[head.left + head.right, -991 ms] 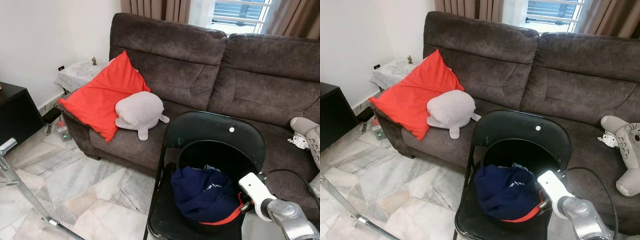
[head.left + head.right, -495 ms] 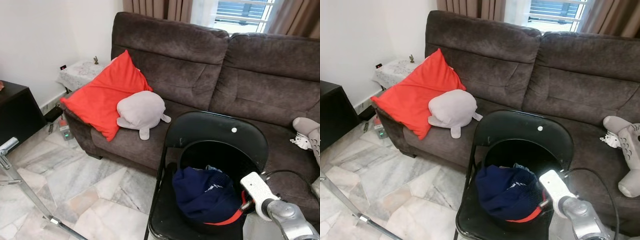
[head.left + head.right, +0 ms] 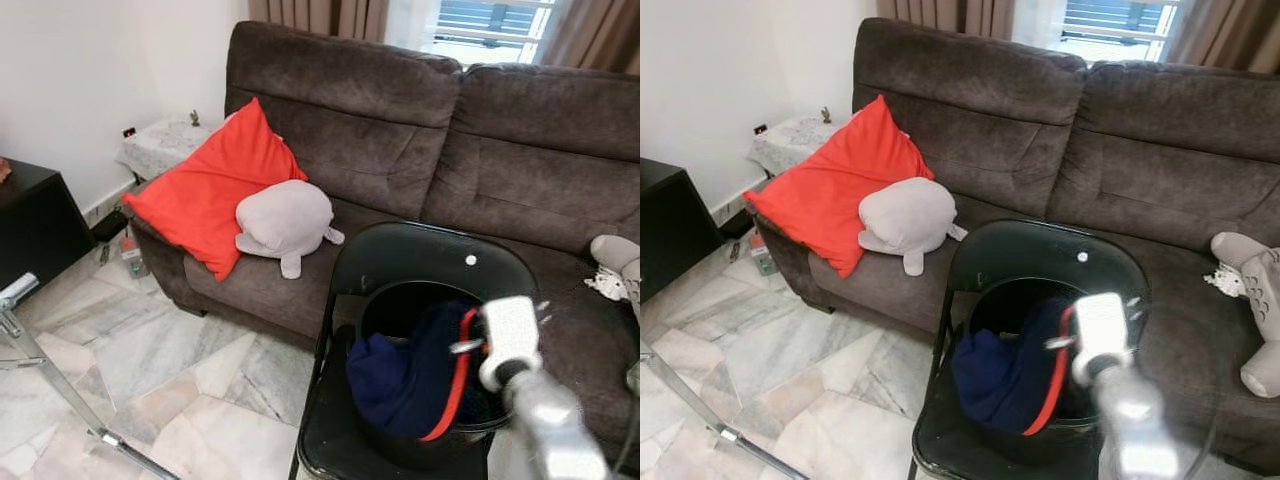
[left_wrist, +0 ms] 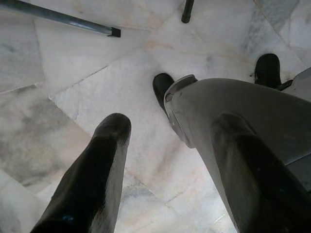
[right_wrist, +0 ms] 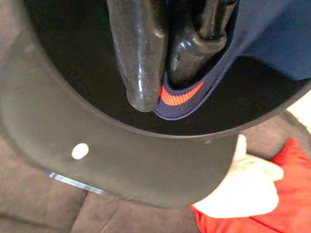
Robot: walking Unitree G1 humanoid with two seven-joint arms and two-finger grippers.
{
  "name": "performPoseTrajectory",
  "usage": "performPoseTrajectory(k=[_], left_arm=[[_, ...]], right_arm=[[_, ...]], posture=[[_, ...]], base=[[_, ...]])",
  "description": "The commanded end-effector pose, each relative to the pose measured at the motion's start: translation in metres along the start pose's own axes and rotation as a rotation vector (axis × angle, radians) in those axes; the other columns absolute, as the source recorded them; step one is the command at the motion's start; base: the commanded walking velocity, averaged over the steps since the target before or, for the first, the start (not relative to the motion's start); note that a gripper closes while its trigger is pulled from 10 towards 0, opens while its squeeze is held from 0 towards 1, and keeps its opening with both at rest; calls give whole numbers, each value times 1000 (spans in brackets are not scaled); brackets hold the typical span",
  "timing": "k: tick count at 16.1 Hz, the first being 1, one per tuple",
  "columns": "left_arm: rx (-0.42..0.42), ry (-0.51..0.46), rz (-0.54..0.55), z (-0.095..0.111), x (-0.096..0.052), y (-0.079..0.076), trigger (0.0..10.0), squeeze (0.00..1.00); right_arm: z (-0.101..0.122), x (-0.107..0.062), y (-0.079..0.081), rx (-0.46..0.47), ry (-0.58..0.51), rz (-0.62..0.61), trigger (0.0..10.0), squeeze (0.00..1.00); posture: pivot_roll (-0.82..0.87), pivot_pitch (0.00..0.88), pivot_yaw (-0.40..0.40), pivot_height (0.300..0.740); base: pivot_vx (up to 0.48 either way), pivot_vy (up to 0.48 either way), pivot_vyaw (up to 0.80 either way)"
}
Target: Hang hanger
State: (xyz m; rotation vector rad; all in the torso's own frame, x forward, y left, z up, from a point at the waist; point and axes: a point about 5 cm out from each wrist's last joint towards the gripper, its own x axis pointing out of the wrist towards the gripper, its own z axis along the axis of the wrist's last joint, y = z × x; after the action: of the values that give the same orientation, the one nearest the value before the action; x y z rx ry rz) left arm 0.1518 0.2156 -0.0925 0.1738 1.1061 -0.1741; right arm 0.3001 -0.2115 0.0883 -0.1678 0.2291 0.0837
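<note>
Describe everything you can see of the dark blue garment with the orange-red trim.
The dark blue garment with the orange-red trim looks like soft knit cloth with a ribbed hem. It hangs half lifted out of the black round bucket on the black folding chair. The right gripper pinches its hem, pulling the trim upright; the rest sags, bunched, inside the bucket.

2 head eyes downward on chair [image 3: 420,262]; right wrist camera close-up, left on floor.
</note>
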Motion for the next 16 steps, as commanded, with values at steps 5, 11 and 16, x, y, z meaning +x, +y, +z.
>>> performPoseTrajectory(k=[5, 11, 16], left_arm=[[6, 23, 2, -6, -1, -1, 10000, 0], [5, 23, 1, -4, 0, 0, 10000, 0], [11, 18, -2, -1, 0, 0, 10000, 0]], right_arm=[[18, -18, 4, 42, -67, -243, 0, 0], [31, -78, 19, -110, -74, -238, 0, 0], [-12, -124, -1, -184, 242, -366, 0, 0]], posture=[[-69, 0, -19, 740], [-103, 0, -22, 740], [-125, 0, -25, 740]], base=[[0, 0, 0], [0, 0, 0], [0, 0, 0]])
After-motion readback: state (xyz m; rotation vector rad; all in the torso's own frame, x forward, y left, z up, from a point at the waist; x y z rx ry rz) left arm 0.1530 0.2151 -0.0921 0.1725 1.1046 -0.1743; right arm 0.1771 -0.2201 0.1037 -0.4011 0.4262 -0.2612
